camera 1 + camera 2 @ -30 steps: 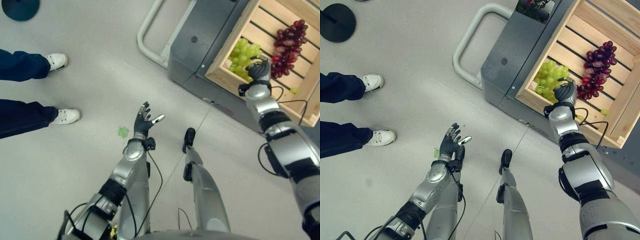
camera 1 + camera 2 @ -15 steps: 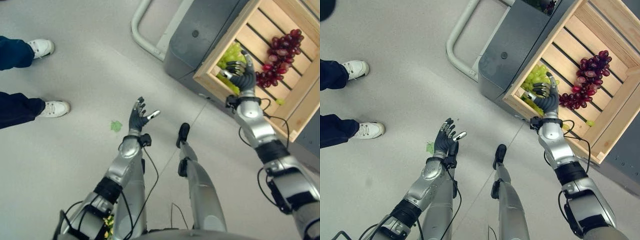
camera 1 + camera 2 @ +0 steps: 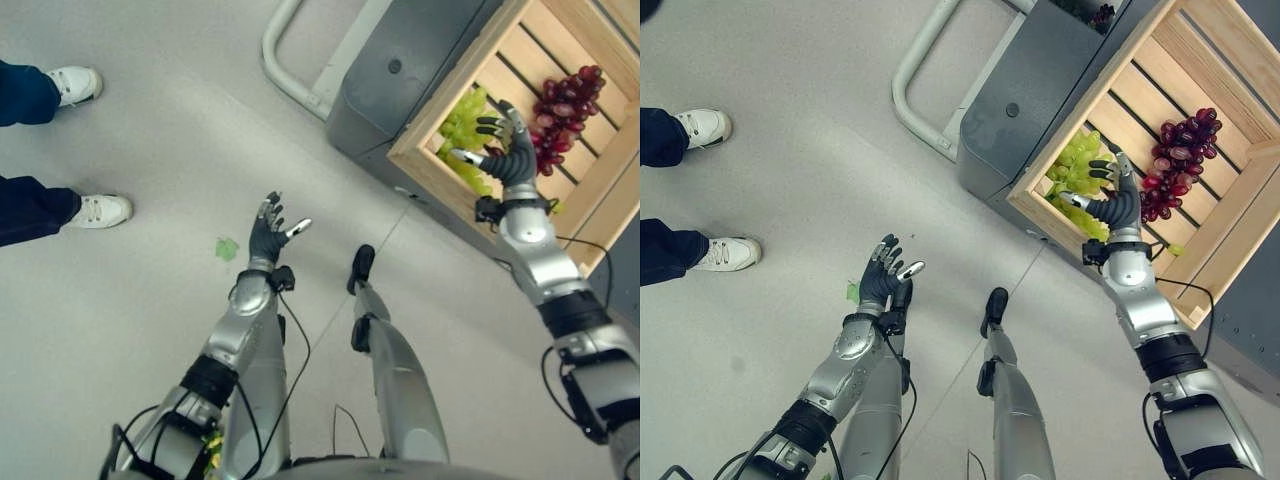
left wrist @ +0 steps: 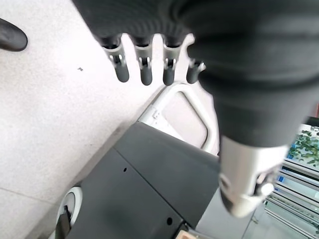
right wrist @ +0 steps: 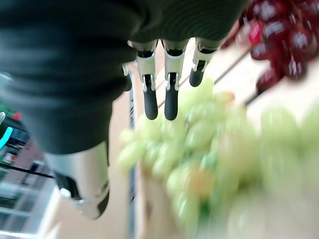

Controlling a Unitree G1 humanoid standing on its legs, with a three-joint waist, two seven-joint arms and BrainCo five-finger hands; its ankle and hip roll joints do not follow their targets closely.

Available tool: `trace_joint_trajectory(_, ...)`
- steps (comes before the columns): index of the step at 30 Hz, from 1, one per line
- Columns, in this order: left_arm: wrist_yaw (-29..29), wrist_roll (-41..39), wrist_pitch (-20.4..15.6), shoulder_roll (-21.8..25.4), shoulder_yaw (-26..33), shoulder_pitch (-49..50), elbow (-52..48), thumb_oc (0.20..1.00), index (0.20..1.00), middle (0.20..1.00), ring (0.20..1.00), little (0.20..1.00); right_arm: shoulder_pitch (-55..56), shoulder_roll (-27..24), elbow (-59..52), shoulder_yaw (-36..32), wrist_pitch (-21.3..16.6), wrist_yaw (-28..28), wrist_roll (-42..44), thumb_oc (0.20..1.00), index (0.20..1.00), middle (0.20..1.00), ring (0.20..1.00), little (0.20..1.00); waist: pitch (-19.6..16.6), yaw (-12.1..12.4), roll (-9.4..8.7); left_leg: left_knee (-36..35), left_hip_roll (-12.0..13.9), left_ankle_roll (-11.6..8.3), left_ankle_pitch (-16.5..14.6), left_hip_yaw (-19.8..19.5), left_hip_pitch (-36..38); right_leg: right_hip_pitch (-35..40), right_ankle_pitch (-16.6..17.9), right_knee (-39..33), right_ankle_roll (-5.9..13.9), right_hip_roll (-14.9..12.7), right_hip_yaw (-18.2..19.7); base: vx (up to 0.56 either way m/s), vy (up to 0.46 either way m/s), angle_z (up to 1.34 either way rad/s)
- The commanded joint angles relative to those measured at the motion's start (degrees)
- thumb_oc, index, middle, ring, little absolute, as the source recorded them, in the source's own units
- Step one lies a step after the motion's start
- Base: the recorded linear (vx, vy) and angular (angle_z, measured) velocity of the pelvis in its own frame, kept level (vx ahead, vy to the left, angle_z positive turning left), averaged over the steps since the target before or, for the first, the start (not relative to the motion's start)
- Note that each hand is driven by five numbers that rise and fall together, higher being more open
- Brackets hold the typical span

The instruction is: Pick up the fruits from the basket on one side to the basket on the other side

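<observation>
The green grapes [image 3: 1072,170] lie in the near corner of the wooden crate [image 3: 1230,75], just ahead of and under the right robot hand [image 3: 1118,208], whose fingers are spread and held above the bunch without touching it; the right wrist view shows the straight fingertips [image 5: 158,102] hanging over the pale berries, so this robot hand is open and holds nothing. 1 second ago the same robot hand sat low on the bunch with its fingers bent over it; half a second ago it had lifted and opened, and now it stands with the palm turned down toward the bunch. I judge that the first grasp did not take, or was let go, so the fruit has not yet left the crate and the pick must be made again. Just past the fingertips lie the red grapes [image 3: 1177,158], apart from the green ones, on the slats. The left robot hand [image 3: 883,280] hangs open and idle over the floor [image 3: 790,150], well apart from the crate. The crate rests on a grey cart [image 3: 1040,70], whose far part is cut off. A person's shoes [image 3: 728,252] stand at the far left. No second basket can be made out, and a small green scrap [image 3: 226,249] beside the left robot hand is too small to name.
</observation>
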Motion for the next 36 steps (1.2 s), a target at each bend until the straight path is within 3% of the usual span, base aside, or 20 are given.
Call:
trace_joint_trajectory(1, -1.06, 2.84, -2.29, 0.64, 2.35, 2.00, -5.53, 1.000, 1.000, 1.000, 1.000, 1.000, -4.21, -5.47, 0.45, -0.08, -1.25, -0.82, 0.11, 1.000, 1.000, 1.000, 1.000, 1.000, -0.23, -0.68, -1.18, 3.58, -1.45, 0.04, -6.71, 2.48, 1.29, 3.91, -9.94, 5.40, 6.60, -4.01, 1.62, 0.00, 0.000, 0.00)
trace_joint_trajectory(7, -2.26, 2.73, -2.64, 1.71, 2.13, 3.54, -6.73, 1.000, 1.000, 1.000, 1.000, 1.000, -9.53, -14.41, 8.08, 7.09, 0.59, 2.13, -2.32, 1.000, 1.000, 1.000, 1.000, 1.000, -0.23, -0.33, -2.01, 3.42, -1.31, -0.31, -7.05, 2.55, 2.12, 4.70, -10.26, 5.55, 6.71, -3.70, 1.35, 0.00, 0.000, 0.00)
trace_joint_trajectory(17, -3.42, 1.79, -2.76, 2.72, 0.86, 3.91, -7.23, 1.000, 1.000, 1.000, 1.000, 1.000, -19.42, -17.89, 17.90, 16.11, 1.22, 4.76, 0.43, 1.000, 1.000, 1.000, 1.000, 1.000, -0.23, -0.36, -2.16, 3.26, -1.05, -0.53, -6.53, 2.72, 2.15, 4.52, -9.44, 5.20, 6.81, -3.58, 1.30, 0.00, 0.000, 0.00)
trace_joint_trajectory(26, -4.38, 0.96, -2.78, 3.13, -1.57, 3.34, -6.99, 1.000, 1.000, 1.000, 1.000, 1.000, -29.25, -11.58, 32.89, 23.42, 2.73, 7.12, 2.55, 1.000, 1.000, 1.000, 1.000, 1.000, -0.23, 0.94, -0.53, 3.34, -1.14, -0.68, -6.73, 2.83, 1.90, 4.31, -9.56, 5.00, 6.71, -3.40, 1.35, 0.00, 0.000, 0.00)
trace_joint_trajectory(36, -4.57, 1.57, -2.24, 1.15, -3.67, 1.82, -6.48, 1.000, 1.000, 1.000, 1.000, 1.000, -30.62, -1.79, 44.27, 19.27, 4.13, 4.67, 2.88, 1.000, 1.000, 1.000, 1.000, 1.000, -0.23, 2.69, 2.09, 3.49, -1.70, -0.54, -6.60, 2.49, 0.09, 3.00, -9.72, 4.79, 6.67, -3.39, 0.98, 0.00, 0.000, 0.00)
